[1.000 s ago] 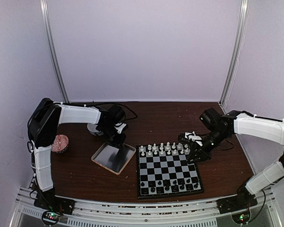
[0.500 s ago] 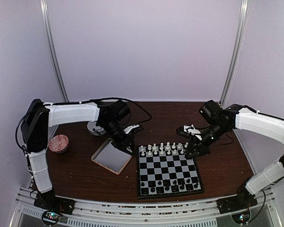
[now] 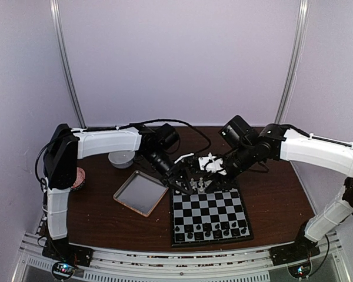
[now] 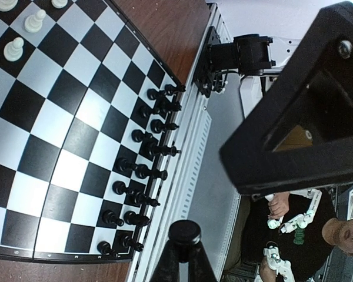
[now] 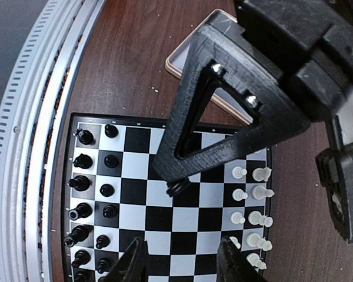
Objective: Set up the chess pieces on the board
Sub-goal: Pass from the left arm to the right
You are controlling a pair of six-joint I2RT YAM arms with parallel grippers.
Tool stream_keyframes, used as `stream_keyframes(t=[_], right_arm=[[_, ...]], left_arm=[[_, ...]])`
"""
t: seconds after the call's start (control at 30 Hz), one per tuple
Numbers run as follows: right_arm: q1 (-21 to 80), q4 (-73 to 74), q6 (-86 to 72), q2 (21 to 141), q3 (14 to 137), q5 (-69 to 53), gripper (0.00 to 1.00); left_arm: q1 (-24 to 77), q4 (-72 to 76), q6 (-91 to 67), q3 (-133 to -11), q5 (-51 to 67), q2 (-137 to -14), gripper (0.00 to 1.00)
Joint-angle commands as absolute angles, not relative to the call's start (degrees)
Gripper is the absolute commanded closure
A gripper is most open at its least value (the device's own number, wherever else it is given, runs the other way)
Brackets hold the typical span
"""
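Note:
The board lies at the table's front centre. Black pieces fill its two near rows and white pieces its far rows, partly hidden by the grippers. My left gripper hovers over the board's far left part, shut on a small black piece. That black piece also shows in the right wrist view, above a middle square. My right gripper is open and empty, just right of the left one. The right wrist view also shows black pieces and white pieces.
A shallow square tray with a wooden rim lies left of the board. A grey bowl and a red patterned object stand further left at the back. The metal rail runs along the table's near edge.
My left gripper has swung right from the tray to over the board's far rows. My right gripper has moved left from the board's far right corner to its middle.

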State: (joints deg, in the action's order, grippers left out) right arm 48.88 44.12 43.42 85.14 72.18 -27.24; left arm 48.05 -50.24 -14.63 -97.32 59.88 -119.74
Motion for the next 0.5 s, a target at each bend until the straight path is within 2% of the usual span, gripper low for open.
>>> stream_keyframes(t=[0.0, 0.2, 0.47], right_arm=[[51.89, 41.65, 47.77, 86.7, 74.01, -20.45, 0.58], [54.81, 40.63, 49.2, 88.53, 74.59, -17.71, 0.58], [57.61, 40.67, 49.96, 90.42, 75.56, -15.98, 0.63]], left_arm=[[47.81, -50.36, -14.75, -99.07, 64.86, -120.74, 0.99], [47.85, -50.36, -15.12, -98.61, 66.51, -121.11, 0.98], [47.85, -50.36, -15.12, -98.48, 67.66, -121.29, 0.98]])
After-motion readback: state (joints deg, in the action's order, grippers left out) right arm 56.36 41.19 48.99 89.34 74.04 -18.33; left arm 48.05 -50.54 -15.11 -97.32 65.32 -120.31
